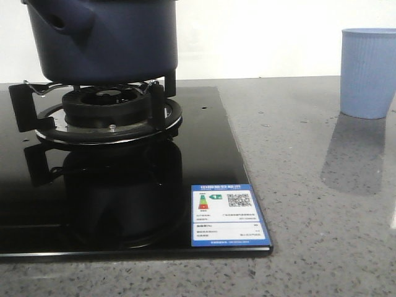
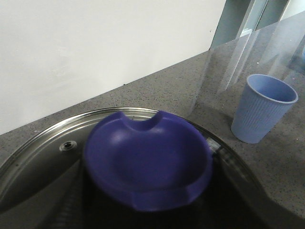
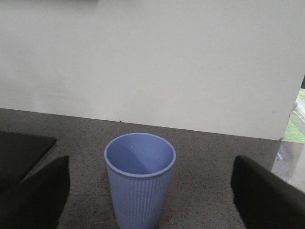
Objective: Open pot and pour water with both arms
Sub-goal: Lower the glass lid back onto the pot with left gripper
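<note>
The dark navy pot stands on the gas burner at the far left; its top is cut off by the front view. In the left wrist view its dark glass lid with a steel rim and a small vent shows from above. My left gripper is over the lid, its dark fingers pressed against both sides of the blue lid knob. My right gripper is open. Its fingers are set wide apart, with the upright light blue ribbed cup a little beyond them. Neither gripper shows in the front view.
The black glass hob with a blue energy label covers the left of the grey stone counter. The cup stands at the far right of it, and also shows in the left wrist view. A white wall runs behind.
</note>
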